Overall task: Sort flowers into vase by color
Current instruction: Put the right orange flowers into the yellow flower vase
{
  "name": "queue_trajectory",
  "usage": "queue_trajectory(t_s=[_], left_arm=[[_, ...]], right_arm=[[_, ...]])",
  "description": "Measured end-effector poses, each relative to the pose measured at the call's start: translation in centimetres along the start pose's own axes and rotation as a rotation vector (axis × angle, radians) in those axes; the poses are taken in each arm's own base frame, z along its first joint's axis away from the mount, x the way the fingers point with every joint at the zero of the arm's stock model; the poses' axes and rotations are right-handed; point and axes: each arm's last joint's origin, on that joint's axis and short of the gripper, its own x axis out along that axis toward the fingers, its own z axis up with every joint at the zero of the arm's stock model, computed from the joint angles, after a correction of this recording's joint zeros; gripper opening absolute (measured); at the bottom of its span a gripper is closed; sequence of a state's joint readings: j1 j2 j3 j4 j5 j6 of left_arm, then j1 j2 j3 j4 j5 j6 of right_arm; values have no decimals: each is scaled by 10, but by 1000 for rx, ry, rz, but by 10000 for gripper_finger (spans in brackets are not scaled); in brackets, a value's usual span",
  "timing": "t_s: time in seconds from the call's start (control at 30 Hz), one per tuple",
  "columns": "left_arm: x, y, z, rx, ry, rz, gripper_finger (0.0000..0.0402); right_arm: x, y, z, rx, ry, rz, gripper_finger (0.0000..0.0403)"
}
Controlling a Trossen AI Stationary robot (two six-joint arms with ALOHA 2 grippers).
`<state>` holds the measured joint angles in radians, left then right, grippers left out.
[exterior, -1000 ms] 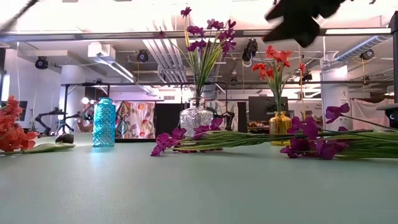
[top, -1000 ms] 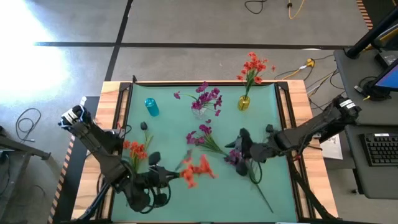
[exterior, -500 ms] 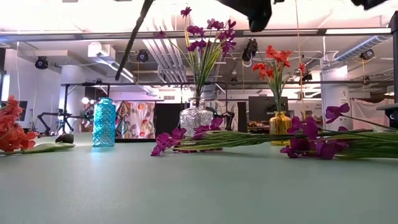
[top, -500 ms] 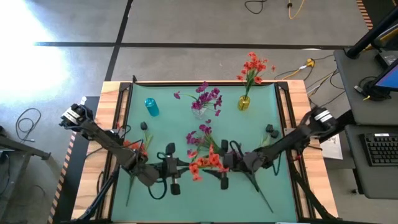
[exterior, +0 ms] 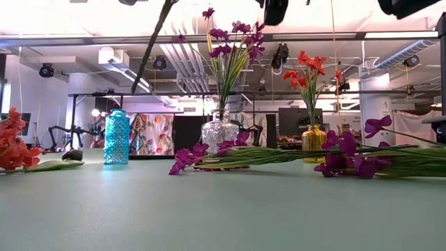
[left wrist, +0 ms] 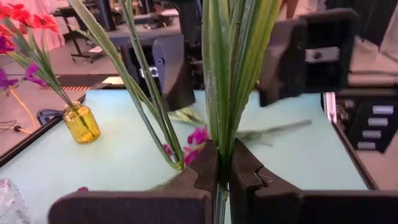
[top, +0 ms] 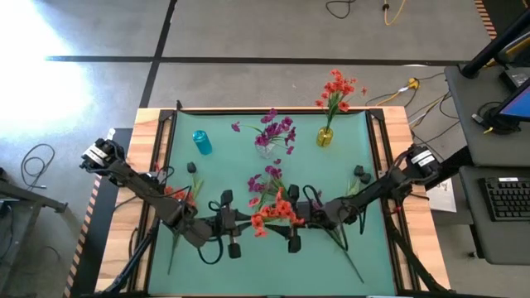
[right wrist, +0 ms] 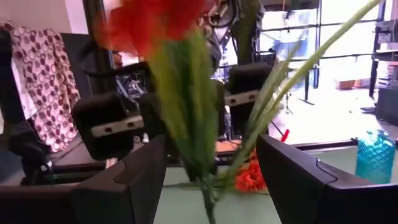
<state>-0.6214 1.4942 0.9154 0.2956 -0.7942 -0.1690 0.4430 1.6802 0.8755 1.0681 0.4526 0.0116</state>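
Note:
An orange-red flower (top: 273, 213) hangs over the table's middle. My left gripper (top: 246, 220), coming from the left, is shut on its green stem. My right gripper (top: 291, 219) faces it from the right. It is open, with one finger (right wrist: 127, 186) on each side of the flower (right wrist: 180, 93), apart from it. At the far edge stand a blue vase (top: 201, 142), a clear vase (top: 267, 142) with magenta flowers and a yellow vase (top: 325, 136) with orange-red ones. Loose magenta flowers (top: 269, 178) lie on the mat. My left gripper pinches the flower's green stem and leaves (left wrist: 219, 155) between its two fingers (left wrist: 202, 171), below the flower head. The fingers come nearly level from the table's left. The flower is lifted clear. Its head reaches past the fingertips toward my right gripper, and its stem end (exterior: 155, 38) slants down.
Another orange-red flower (top: 180, 199) lies at the mat's left, under my left arm. Dark buds (top: 192, 168) (top: 360, 174) lie left and right. A magenta flower with a long stem (top: 348, 252) lies under my right arm. The near strip of the mat (top: 273, 273) is bare.
My left gripper has carried the orange-red flower toward the table's middle and a little toward the far edge. My right gripper has gone left toward the flower and tipped up from slanting down to about level. Its fingers now stand on either side of the flower.

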Motion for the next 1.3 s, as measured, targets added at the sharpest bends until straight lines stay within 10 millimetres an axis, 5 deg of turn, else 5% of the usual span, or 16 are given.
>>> queue_trajectory(t_s=[0.4,0.77,0.87,1.1,1.3], left_arm=[[17,-5,-8,-18,-18,19,0],[16,-5,-5,-25,-25,27,19],[12,-6,-2,-31,-31,18,41],[-8,-7,5,-6,3,-24,98],[-26,-4,10,5,46,-46,118]], right_arm=[[17,4,8,-47,89,-30,224],[15,3,7,-44,99,-29,34],[15,3,8,-41,114,-30,18],[2,-5,33,-41,218,-97,21],[-33,-27,74,-71,345,-311,19]])
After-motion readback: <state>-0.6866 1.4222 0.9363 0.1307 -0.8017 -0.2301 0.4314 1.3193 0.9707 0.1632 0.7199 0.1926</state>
